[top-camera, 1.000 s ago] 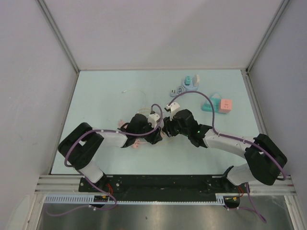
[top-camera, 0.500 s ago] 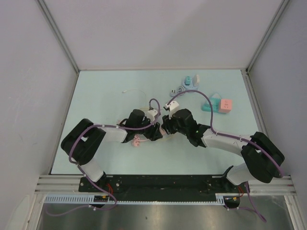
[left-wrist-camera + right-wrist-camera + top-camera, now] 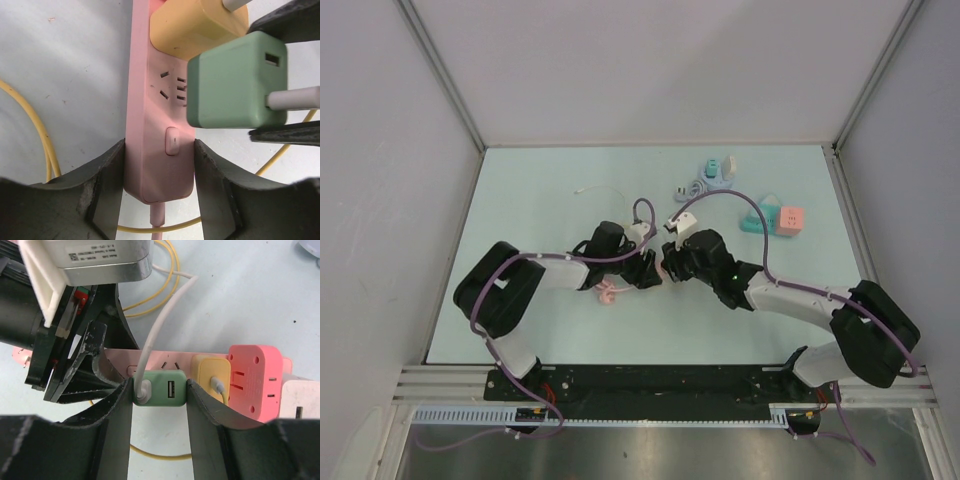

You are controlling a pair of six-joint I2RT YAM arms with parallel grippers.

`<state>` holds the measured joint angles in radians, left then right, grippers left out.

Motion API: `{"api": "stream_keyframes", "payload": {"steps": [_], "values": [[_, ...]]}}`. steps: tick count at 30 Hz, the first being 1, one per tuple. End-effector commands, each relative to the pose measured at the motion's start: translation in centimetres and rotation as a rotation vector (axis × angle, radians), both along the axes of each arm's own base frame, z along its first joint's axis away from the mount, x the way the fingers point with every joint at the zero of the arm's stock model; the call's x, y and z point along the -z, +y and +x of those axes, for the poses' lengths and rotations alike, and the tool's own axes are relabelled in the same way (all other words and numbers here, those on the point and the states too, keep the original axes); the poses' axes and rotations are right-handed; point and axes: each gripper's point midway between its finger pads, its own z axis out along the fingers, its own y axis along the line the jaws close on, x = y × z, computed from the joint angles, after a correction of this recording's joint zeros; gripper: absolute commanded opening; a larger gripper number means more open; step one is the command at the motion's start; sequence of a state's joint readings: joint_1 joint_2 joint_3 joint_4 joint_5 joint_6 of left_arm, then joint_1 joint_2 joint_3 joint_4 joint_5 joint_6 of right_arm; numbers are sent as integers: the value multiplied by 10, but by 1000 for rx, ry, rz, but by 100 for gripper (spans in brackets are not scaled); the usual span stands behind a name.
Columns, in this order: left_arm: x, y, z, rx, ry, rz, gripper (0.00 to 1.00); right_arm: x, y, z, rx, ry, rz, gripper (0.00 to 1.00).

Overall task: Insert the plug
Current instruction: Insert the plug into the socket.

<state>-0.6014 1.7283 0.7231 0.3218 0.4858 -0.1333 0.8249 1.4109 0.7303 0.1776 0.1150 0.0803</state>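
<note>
**Change from one second earlier.** In the top view, the left arm's elbow sits slightly further toward 3 o'clock and its wrist slightly further toward 12 o'clock. The right arm is almost unmoved. The point where the two grippers meet is in nearly the same place, near the centre of the counter (image 3: 540, 200).

**Task item.** The green plug (image 3: 232, 85) is clamped between the fingers of the right gripper (image 3: 160, 396), one finger on each side face. It sits over the face of the pink power strip (image 3: 150, 100), directly at 6 o'clock of the yellow adapter (image 3: 197, 25) in the left wrist view. The socket slots beside it show partly uncovered at its 9 o'clock edge. The prongs are hidden, so whether they are seated cannot be told.

**Support.** The left gripper (image 3: 159, 170) is clenched on the power strip, with its fingers against both long sides near the switch end.

**Materials and shapes.**
- Green plug: a rounded matte plastic cube with a USB port on its outer face and a white cable (image 3: 160, 325) leaving it.
- Power strip: a long, smooth plastic bar with an oval push switch.
- Yellow adapter: a rounded block, plugged in.
- Pink cube adapter (image 3: 252, 380): stands at 3 o'clock of the yellow adapter in the right wrist view.
- Yellow cable (image 3: 37, 125): thin, and loops on the counter.
- Gripper fingers: dark, scuffed and curved.
</note>
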Motion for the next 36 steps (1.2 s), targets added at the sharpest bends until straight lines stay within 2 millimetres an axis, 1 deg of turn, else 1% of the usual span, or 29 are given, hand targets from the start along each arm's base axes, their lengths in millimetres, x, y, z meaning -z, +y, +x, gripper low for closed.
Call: {"api": "stream_keyframes", "payload": {"steps": [1,4,9,15,19,25,28,33,36], "values": [[54,32,-38,-34,229,162,57,-32,-3,5,27,-86,47,0],[56,32,-38,-36,235,170,57,-31,-7,7,32,-83,52,0],[57,33,-38,-39,242,179,57,-14,-15,9,35,-37,74,0],[57,33,-38,-45,257,179,57,-2,-17,8,28,-27,83,0],[59,32,-39,-43,267,182,57,5,-15,9,22,-17,101,0],[59,33,-40,-44,273,185,57,-3,-12,13,25,-50,131,0],[59,33,-40,-44,280,189,57,0,-15,15,30,-44,127,0],[58,33,-40,-45,281,187,57,14,-15,9,7,-2,96,0],[55,31,-40,-50,289,179,57,25,-20,5,0,23,50,0]]}}
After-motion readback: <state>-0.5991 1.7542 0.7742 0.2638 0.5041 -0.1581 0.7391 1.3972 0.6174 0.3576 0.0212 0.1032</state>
